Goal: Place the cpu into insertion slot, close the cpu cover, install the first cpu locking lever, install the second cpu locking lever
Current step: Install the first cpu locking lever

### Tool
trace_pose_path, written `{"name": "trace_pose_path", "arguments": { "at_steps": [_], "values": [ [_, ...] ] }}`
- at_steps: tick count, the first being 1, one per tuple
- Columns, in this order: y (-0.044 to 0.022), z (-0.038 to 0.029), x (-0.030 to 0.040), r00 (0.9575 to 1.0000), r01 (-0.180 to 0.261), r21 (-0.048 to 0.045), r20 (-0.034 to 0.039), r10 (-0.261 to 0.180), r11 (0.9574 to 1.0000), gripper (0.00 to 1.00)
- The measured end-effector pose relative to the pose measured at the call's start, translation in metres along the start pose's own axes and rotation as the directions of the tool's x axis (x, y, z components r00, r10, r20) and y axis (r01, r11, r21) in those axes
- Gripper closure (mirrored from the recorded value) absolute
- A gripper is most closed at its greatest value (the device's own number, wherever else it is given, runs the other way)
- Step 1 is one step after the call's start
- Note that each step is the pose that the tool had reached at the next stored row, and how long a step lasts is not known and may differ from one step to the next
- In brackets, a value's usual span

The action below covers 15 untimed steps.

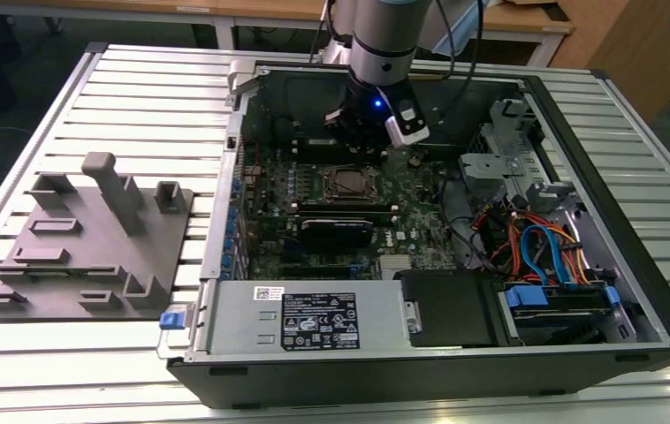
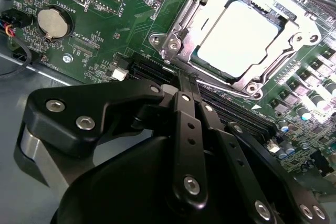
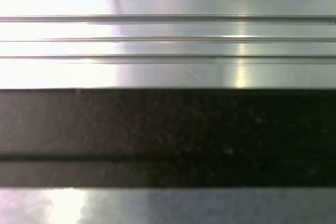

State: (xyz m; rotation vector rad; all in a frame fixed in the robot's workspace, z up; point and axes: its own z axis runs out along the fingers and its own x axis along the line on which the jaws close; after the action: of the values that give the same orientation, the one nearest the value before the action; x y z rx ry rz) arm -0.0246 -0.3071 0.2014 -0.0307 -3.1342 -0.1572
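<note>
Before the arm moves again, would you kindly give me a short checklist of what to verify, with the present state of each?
1. The cpu sits in the insertion slot: ok, its silver top shows flat inside the socket in the second wrist view.
2. The cpu cover is down around the chip: ok, the frame lies flat around the chip.
3. Both locking levers are latched: cannot tell.
4. The gripper carries nothing: ok, its fingers meet with nothing between them.
5. The gripper is clear of the socket: ok, the tips stand beside the cover's edge, over the black slot on the motherboard.
</note>
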Motion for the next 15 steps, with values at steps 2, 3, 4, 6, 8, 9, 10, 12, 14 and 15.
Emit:
{"name": "trace_pose_path", "arguments": {
  "at_steps": [2, 3, 4, 6, 8, 9, 10, 12, 14, 15],
  "values": [
    [0.0000, 0.0000, -0.0002, 1.0000, 0.000, 0.0000, -0.0001, 0.000, 1.0000, 0.89],
    [0.0000, 0.0001, -0.0003, 1.0000, 0.000, 0.0000, 0.0000, 0.000, 1.0000, 0.89],
    [0.0000, 0.0002, -0.0003, 1.0000, 0.000, -0.0001, 0.0000, 0.000, 1.0000, 0.89],
    [0.0000, 0.0010, -0.0004, 1.0000, 0.000, -0.0003, 0.0002, 0.000, 1.0000, 0.89],
    [-0.0002, 0.0015, -0.0005, 1.0000, 0.000, 0.0000, 0.0000, 0.000, 1.0000, 0.89],
    [-0.0002, 0.0016, -0.0006, 1.0000, 0.000, 0.0002, -0.0001, 0.000, 1.0000, 0.89],
    [-0.0002, 0.0016, -0.0006, 1.0000, 0.000, 0.0002, -0.0002, 0.000, 1.0000, 0.89],
    [-0.0002, 0.0017, -0.0010, 1.0000, 0.000, 0.0001, -0.0002, 0.000, 1.0000, 0.89],
    [-0.0001, 0.0010, -0.0010, 1.0000, 0.000, 0.0000, -0.0003, 0.000, 1.0000, 0.89],
    [0.0000, 0.0002, -0.0010, 1.0000, 0.000, -0.0001, -0.0002, 0.000, 1.0000, 0.89]
  ]
}}
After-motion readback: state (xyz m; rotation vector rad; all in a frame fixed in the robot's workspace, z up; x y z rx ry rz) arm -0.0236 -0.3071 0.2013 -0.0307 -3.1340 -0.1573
